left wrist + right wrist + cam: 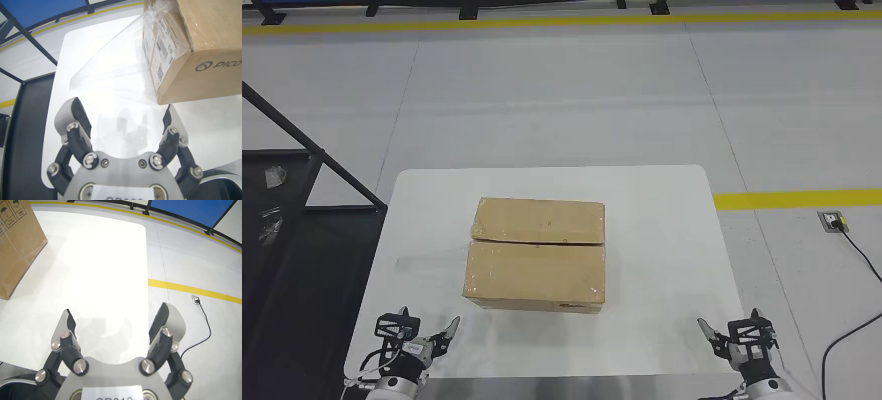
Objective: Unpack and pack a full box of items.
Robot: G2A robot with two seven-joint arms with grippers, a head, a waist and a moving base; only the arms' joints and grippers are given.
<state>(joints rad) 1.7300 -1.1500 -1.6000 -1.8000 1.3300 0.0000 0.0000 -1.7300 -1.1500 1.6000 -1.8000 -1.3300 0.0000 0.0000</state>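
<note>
Brown cardboard box (535, 255) sits closed mid white bench (662, 260), long axis crosswise to you. Your left gripper (122, 103) nearer, box ahead and inward; right gripper (115, 307) farther. Both open, empty.

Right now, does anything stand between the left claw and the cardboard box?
No solid object. Bare white table lies between the open left claw and the cardboard box. Only a loose strip of clear film hangs from the box's labelled side down onto the table there.
</note>
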